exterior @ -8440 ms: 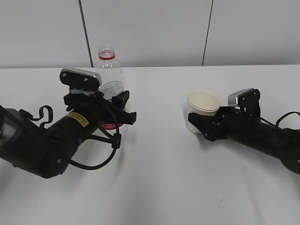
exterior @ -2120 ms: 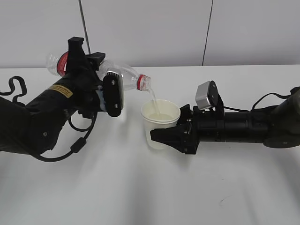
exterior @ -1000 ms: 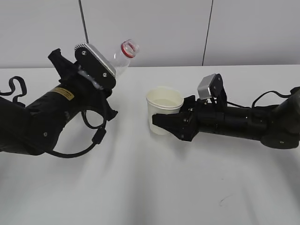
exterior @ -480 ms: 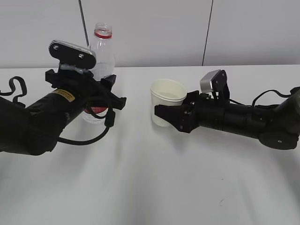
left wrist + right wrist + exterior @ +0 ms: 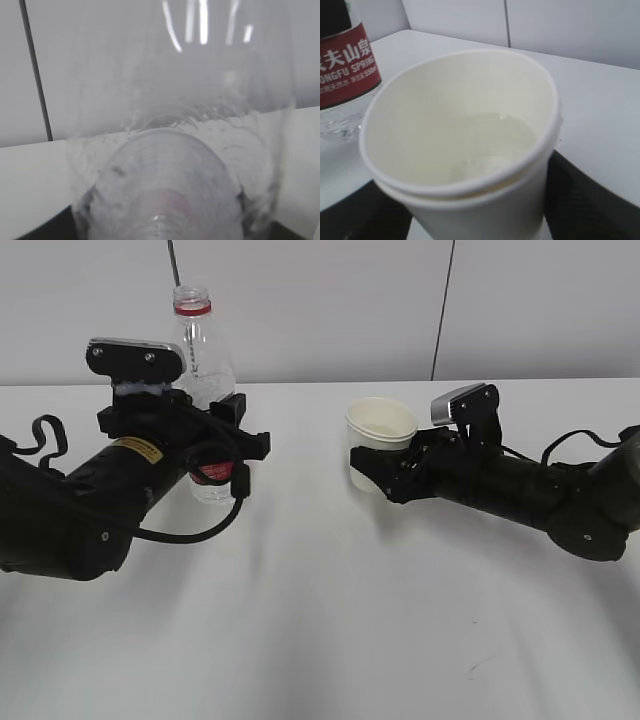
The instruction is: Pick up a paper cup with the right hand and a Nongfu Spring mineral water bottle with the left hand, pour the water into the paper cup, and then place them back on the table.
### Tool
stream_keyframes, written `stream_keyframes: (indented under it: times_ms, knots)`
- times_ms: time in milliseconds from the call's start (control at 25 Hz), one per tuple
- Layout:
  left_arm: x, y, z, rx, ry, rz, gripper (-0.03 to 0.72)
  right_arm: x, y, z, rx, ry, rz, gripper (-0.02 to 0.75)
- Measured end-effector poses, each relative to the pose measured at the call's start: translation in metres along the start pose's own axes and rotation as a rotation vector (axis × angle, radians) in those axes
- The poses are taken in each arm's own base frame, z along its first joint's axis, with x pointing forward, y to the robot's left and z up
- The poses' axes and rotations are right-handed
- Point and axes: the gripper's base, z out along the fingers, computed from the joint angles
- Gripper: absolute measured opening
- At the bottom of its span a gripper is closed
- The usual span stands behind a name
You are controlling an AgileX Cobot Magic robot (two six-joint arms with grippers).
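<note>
Cup point(image 5: 381, 440) and bottle point(image 5: 205, 400) are both held off or just at the table point(image 5: 330, 640), water point(image 5: 495, 142) already in the cup, so by the look of it the set-down is what remains. Nearest the exterior camera is bare tabletop. Beyond it, at 3 o'clock, the right hand point(image 5: 392, 468) reaches in toward 9 o'clock, its jaws clamped on the cup's lower wall; the cup stands upright, rim up, with a shallow pool in its bottom. Whether its base touches the table cannot be told. At 9 o'clock the left hand point(image 5: 225, 440) has its fork closed around the bottle at the label, the bottle's long axis vertical, open neck at 12 o'clock. Its base sits low, near the surface, contact unclear. Bottle and cup are well apart, the bottle lying at 9 o'clock from the cup. Each move to come likely turns on straight descent: each vessel is already upright, with free table directly under it.
</note>
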Motion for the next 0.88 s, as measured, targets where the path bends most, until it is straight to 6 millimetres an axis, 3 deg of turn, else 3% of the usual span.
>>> stream_keyframes:
  times_ms: [400,880]
  knots:
    - [0.028,0.001,0.006,-0.015,0.015,0.021,0.307,0.0,-0.02,-0.002,0.217,0.001,0.022,0.526]
    - [0.028,0.001,0.007,-0.017,-0.004,0.023,0.307,0.007,-0.025,-0.002,0.27,-0.028,0.024,0.526]
